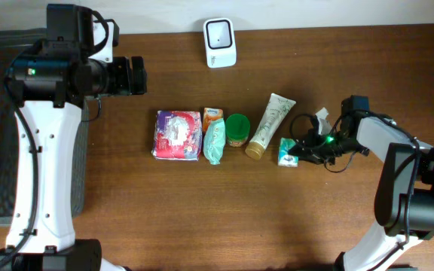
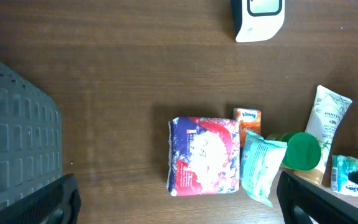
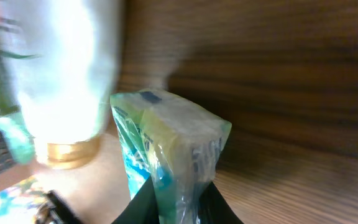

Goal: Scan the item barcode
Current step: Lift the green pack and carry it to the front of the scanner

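Right claw [image 1: 298, 152] pinches the small teal packet [image 1: 285, 153]; the white scanner [image 1: 220, 43] lies far and left of it; left claw [image 1: 132, 75] gapes, well apart.

A dark brown wooden table [image 2: 104, 74] spreads below my left fingers [image 2: 55, 202], its grain running side to side, with a soft sheen of light across the boards. To the left of those fingers stands a grey perforated basket [image 2: 11, 124], its wall full of small square holes. Around my right fingers [image 3: 140, 208] the same wood shows streaked and blurred, paler and glossier close beside them. Beyond the table's far edge runs a pale wall [image 1: 315, 11].
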